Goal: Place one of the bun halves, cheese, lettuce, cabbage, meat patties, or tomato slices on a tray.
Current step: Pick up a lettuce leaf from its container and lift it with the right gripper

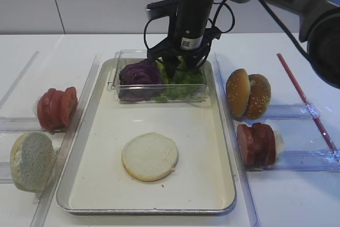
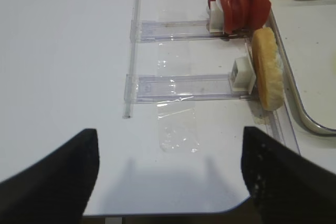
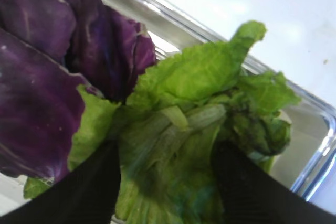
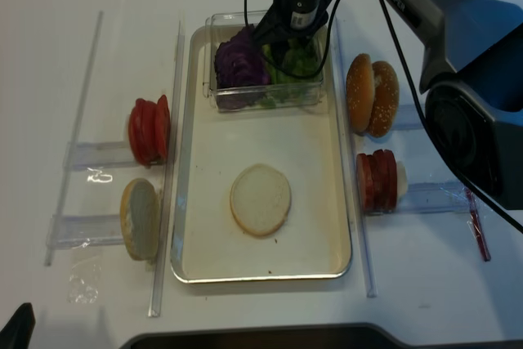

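Note:
My right gripper reaches down into the clear container at the far end of the silver tray. Its black fingers press on both sides of the ruffled green lettuce, so it is shut on the leaf bunch. The dark purple cabbage lies just left of the lettuce in the same container. One pale bun half lies flat in the middle of the tray. My left gripper hangs open over bare white table at the front left, holding nothing.
Left of the tray, tomato slices and a pale bun half stand in clear rails. On the right, sesame bun halves and meat patties stand in rails. A red strip lies at the far right.

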